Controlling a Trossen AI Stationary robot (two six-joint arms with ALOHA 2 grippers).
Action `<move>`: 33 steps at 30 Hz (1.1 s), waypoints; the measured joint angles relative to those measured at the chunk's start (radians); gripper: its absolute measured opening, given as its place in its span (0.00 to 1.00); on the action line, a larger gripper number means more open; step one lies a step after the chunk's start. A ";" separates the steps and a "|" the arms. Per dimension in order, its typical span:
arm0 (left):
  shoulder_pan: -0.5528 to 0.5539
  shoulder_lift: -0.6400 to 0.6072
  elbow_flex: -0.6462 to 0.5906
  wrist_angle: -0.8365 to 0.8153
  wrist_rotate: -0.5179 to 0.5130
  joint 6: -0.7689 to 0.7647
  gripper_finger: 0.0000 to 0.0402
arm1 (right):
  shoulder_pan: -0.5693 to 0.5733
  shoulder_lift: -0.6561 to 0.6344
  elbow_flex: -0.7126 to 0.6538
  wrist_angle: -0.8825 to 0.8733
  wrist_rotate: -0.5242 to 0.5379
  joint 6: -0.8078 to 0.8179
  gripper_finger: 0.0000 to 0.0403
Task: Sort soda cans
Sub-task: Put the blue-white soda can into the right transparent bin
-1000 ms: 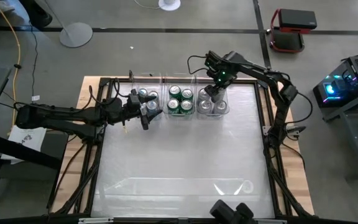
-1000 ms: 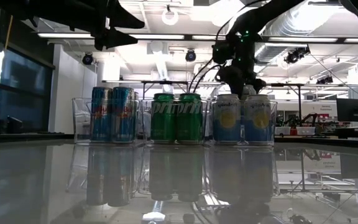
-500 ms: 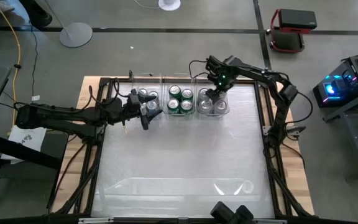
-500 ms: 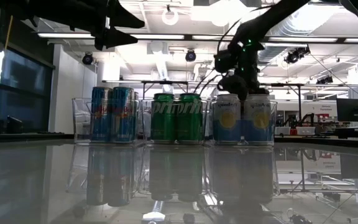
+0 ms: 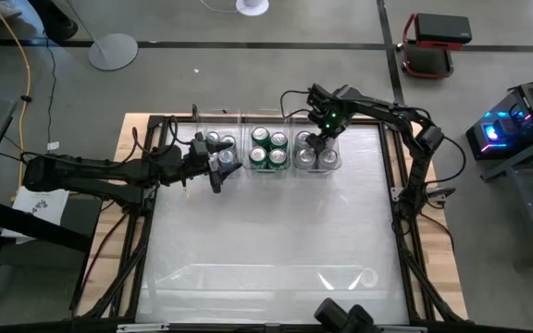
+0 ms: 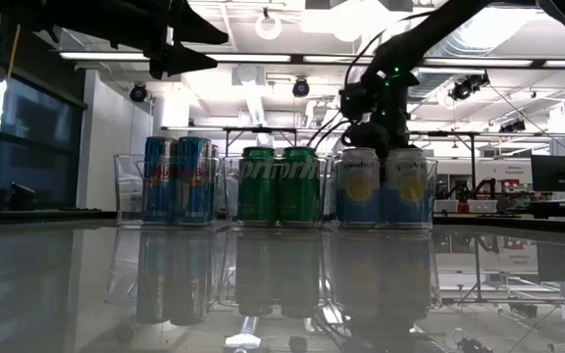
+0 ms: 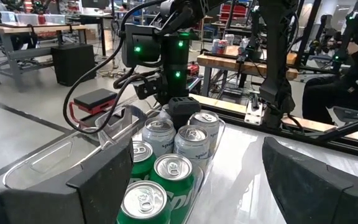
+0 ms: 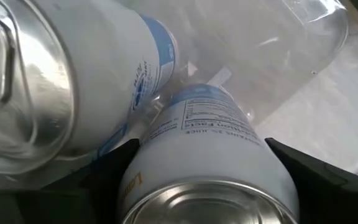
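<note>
High view: right gripper [image 5: 320, 139] is hovering upper centre, fingers spread either side of a silver-grey can [image 8: 207, 174] in the right bin [image 5: 336, 165], likely seating it among its kind. Left gripper [image 5: 222, 165] is waiting open beside the blue cans [image 6: 178, 179].

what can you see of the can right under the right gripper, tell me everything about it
The silver-grey can looks like metal, with a pale label edged in blue, small print and a dull silver top. It stands upright in the right-hand clear bin, at the back, close against a neighbouring can. The right gripper sits over it, a dark finger on each side. Whether the fingers touch it cannot be told.
</note>
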 joint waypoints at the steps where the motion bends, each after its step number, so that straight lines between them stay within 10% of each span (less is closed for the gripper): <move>1: 0.000 0.000 0.000 0.000 0.000 0.000 0.83 | -0.001 -0.001 0.000 -0.006 -0.005 -0.001 0.76; 17: 0.000 0.000 0.000 0.000 0.000 -0.002 0.83 | 0.001 -0.005 0.158 -0.156 -0.021 -0.019 0.76; 33: 0.000 0.000 0.000 -0.001 0.000 -0.002 0.83 | -0.001 -0.006 0.041 -0.087 -0.036 -0.038 0.76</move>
